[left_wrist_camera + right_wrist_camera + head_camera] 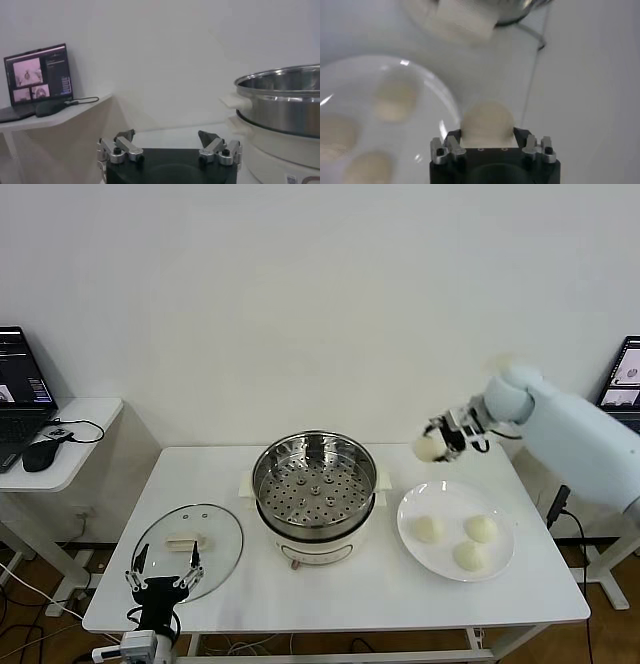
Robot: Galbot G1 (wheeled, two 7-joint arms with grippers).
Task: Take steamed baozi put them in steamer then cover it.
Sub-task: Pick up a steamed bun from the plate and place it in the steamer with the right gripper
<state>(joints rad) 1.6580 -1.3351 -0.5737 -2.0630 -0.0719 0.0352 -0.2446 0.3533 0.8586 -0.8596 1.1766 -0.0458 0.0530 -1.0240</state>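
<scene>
right tool (432,446): pinching one steamed baozi (428,448) between its fingers, hanging in the air above the table's back right part, between the steamer and the plate's far rim; the right wrist view is showing the bun (487,122) sitting snug between the fingers (451,146).
left tool (163,576): hanging high above the table's front left edge, fingers spread wide and holding nothing, tips overlapping the near rim of the cover in the head view.
steamer (314,472): standing at the table's middle, basket open and showing only its perforated floor; its side handle (381,481) is pointing toward the plate.
plate (409,509): lying right of the steamer, just beside its handle, and carrying three buns (428,528), each apart from the others and inside the rim.
cover (222,524): lying flat on the table's left part, handle (184,542) up, its rim close to the front left edge.
table (330,594): showing a bare strip along the front edge and a bare band behind the steamer; the right edge is near the plate's rim.
side desk (85,444): standing off to the left, apart from the table, carrying a laptop (20,394) and a mouse (42,454).
</scene>
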